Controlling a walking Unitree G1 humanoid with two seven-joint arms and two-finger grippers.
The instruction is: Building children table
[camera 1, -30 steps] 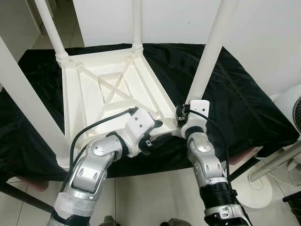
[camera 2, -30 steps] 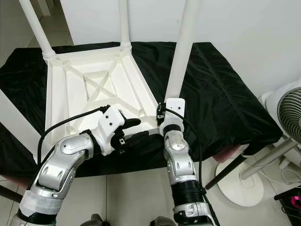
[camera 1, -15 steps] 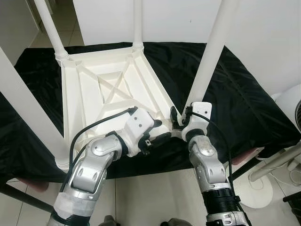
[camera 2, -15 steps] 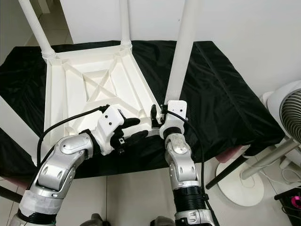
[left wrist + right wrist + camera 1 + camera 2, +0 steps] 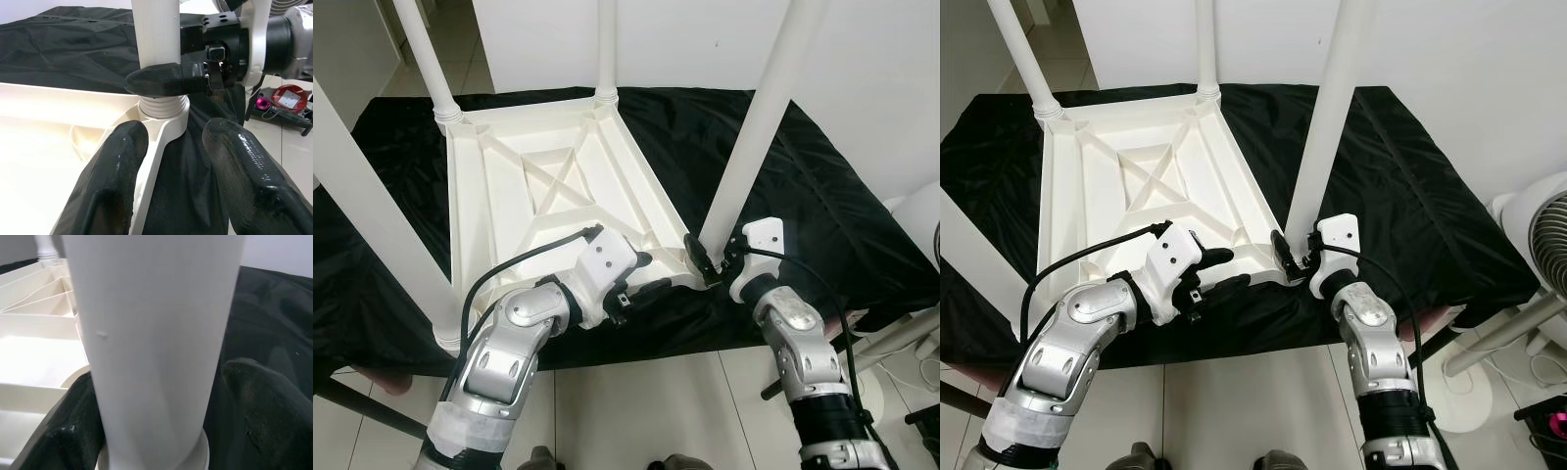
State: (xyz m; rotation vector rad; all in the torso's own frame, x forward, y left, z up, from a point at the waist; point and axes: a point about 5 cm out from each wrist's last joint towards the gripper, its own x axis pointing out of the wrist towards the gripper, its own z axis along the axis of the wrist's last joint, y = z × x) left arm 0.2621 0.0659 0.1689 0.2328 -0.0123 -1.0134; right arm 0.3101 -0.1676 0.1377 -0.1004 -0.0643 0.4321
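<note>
Our right gripper [image 5: 1295,257] sits at the base of the near-right table leg [image 5: 759,132], its two black fingers [image 5: 164,81] set on either side of the white tube just above the threaded collar. In the right wrist view the leg fills the gap between the fingers, but we cannot tell whether they press on it or merely flank it. Our left gripper [image 5: 641,279] hovers just beside that same leg's corner socket, fingers [image 5: 110,183] spread apart, one over the white rim of the upturned table [image 5: 524,191] and the other over the dark cloth; they hold nothing.

The table lies upside down, its ribbed underside facing up, and all four legs stand upright in their corner sockets. It rests on a black cloth [image 5: 803,186] that covers the work surface.

Beyond the near-right leg, a white wall [image 5: 1449,59] rises behind the cloth. To the right of that leg, on the tiled floor [image 5: 636,411], stands a white fan [image 5: 1538,230].
</note>
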